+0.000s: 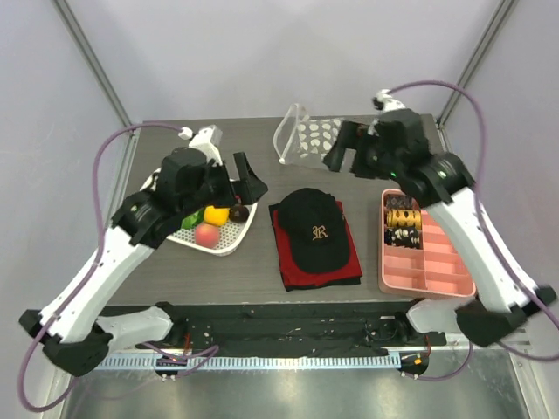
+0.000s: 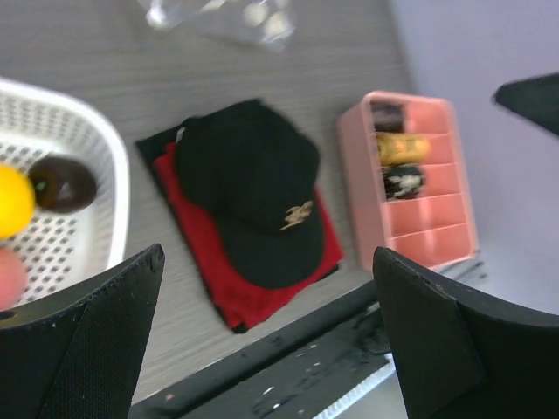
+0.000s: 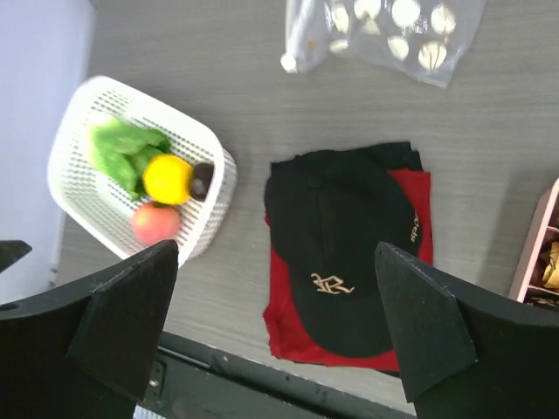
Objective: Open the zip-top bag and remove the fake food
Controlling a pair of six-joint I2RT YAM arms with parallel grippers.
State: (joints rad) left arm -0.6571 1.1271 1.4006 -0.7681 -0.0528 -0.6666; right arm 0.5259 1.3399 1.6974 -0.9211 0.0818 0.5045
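On the left, the fake food (image 3: 166,179) sits in the white mesh basket (image 1: 229,247) by the left gripper (image 1: 247,179), jaws wide and empty, the black cap (image 1: 314,229) mid-table, the zip-top bag (image 1: 306,138) far back beside the wide-open, empty right gripper (image 1: 347,157).

zip-top bag (image 1: 307,138): clear glossy plastic | basket (image 3: 210,214): white plastic mesh | cap (image 1: 314,229): matt black cloth

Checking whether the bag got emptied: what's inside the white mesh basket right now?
A leafy green vegetable, yellow citrus, pink peach and dark brown ball. The basket floor under them is bare.
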